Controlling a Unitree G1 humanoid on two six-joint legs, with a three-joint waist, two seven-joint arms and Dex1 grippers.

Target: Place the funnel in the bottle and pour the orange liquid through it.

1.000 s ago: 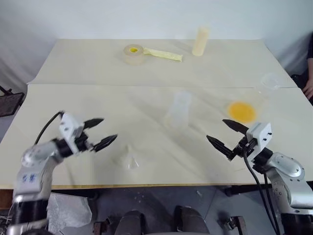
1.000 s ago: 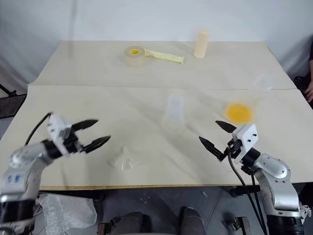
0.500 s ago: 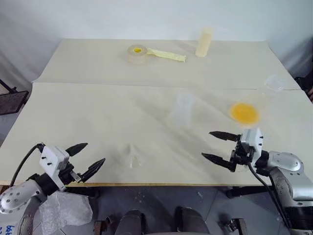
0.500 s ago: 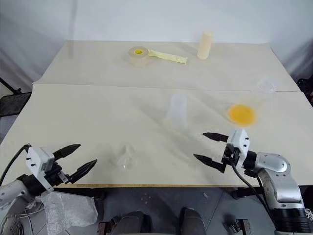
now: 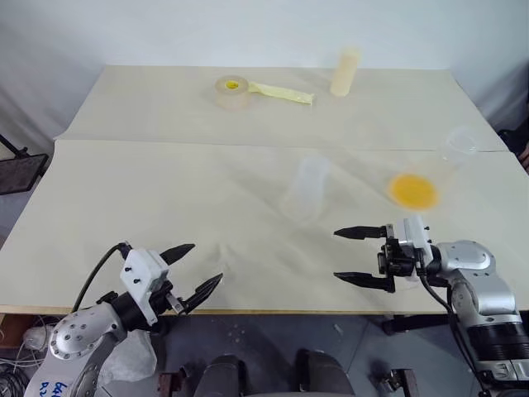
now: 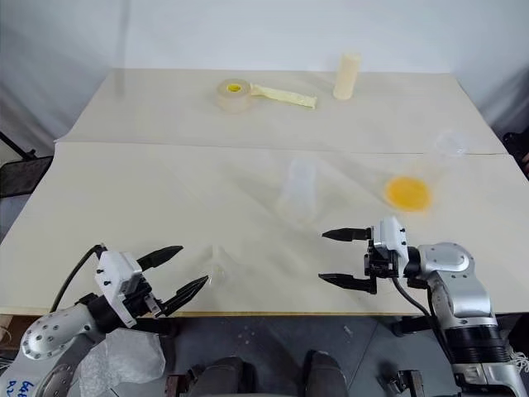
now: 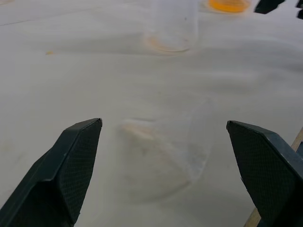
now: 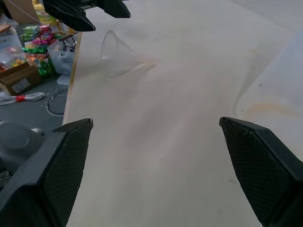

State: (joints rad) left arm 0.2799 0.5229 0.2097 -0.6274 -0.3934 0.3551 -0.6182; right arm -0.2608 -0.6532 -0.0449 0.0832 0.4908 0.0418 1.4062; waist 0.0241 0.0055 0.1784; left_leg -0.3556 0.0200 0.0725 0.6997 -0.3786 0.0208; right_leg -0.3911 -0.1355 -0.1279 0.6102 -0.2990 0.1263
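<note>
Bright, even, soft light — faint shadows, no glare — with close claws blurred in wrist views.

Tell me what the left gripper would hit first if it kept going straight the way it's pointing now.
Most likely the funnel, lying on its side on the table just ahead of the open left gripper. The bottle stands farther along that line, though depth is uncertain.

Both arms are rounded silver-grey metal shells, with a white blocky housing behind each tool. The left tool, lower left of the frame, and the right tool, lower right, each have two pointed, textured black fingers. Black cables loop off both wrists.
</note>
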